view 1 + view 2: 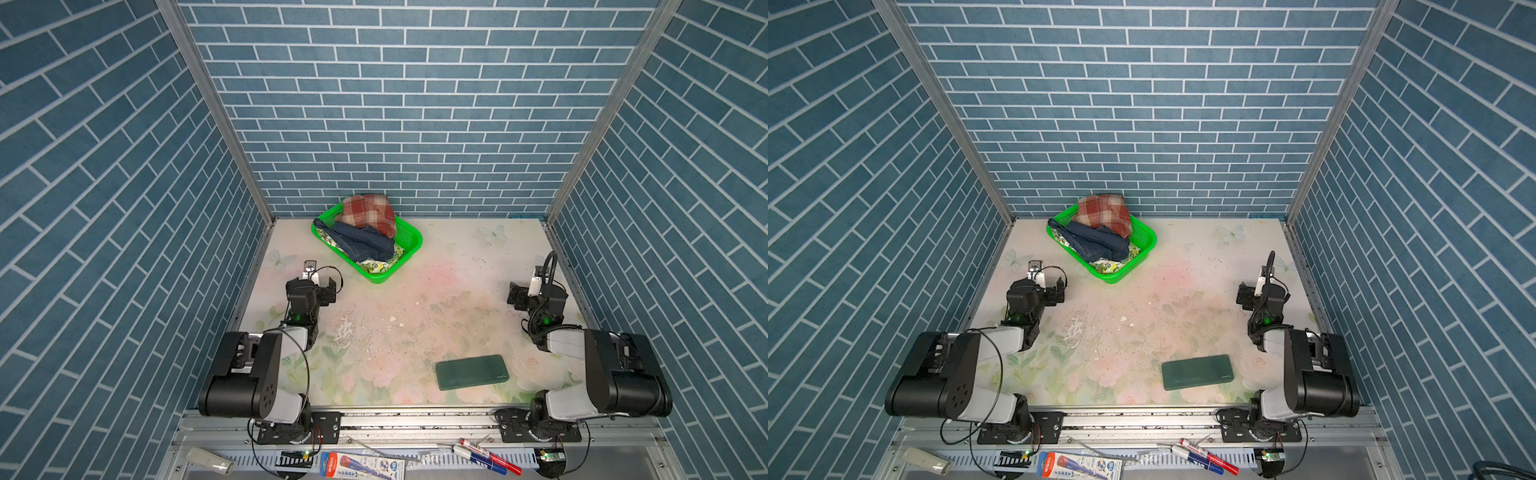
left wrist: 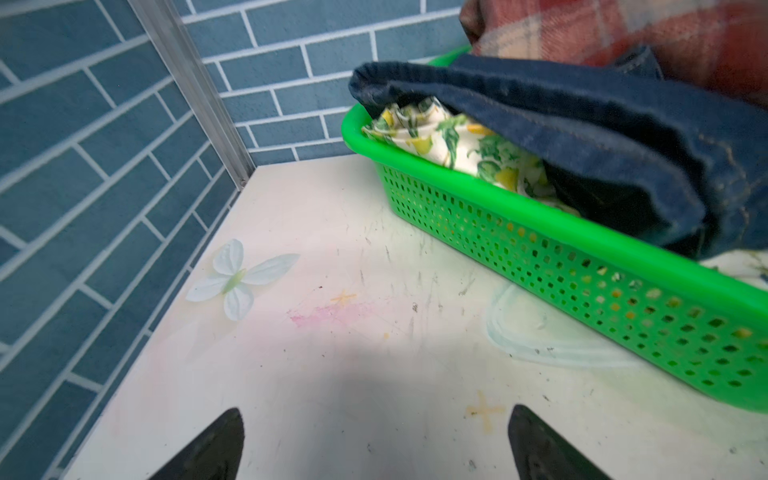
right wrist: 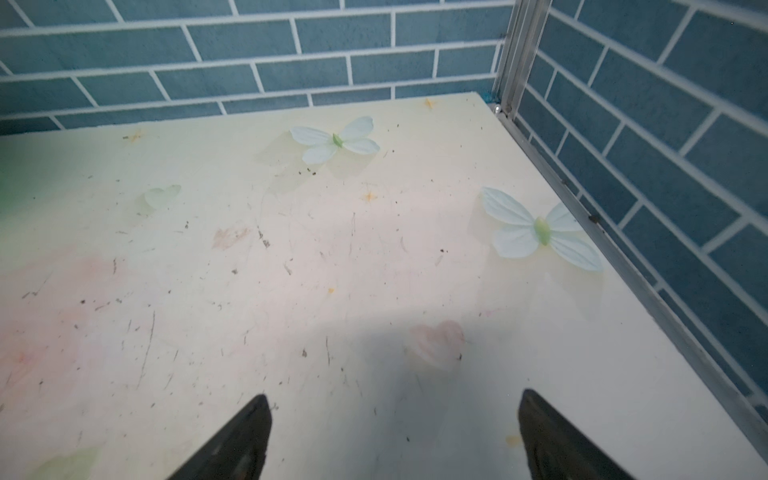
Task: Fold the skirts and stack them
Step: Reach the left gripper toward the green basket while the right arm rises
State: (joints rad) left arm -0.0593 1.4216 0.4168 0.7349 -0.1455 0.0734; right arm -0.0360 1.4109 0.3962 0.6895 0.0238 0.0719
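- We see three skirts heaped unfolded in a green mesh basket point(image 1: 380, 279), which sits at an angle on the far part of the table point(image 1: 436, 291), left of the middle and near the back wall.
- The plaid skirt point(image 1: 368, 212), rust-red and cream, is bunched on top at the far end of the basket.
- The denim skirt point(image 1: 365, 243), dark blue, lies crumpled just in front of the plaid one and touches it. In the left wrist view it reaches over the basket rim.
- The lemon skirt point(image 1: 376, 265), cream with yellow and green print, is at the bottom. It peeks out from under the denim at the near end and along one side.
- The left end effector point(image 2: 376, 432) is near the basket but apart from it. Its jaws are spread wide, with only bare table between them.
- The right end effector point(image 3: 394, 411) is by the right edge of the table, well apart from the basket. Its jaws are also wide and hold nothing.
- A flat dark green slab point(image 1: 472, 372) lies on the near part of the table, right of the middle and closer to the right arm.
- The tabletop is pale, with a faded floral and butterfly print and many scuffs. Blue brick-pattern walls close it in on three sides.
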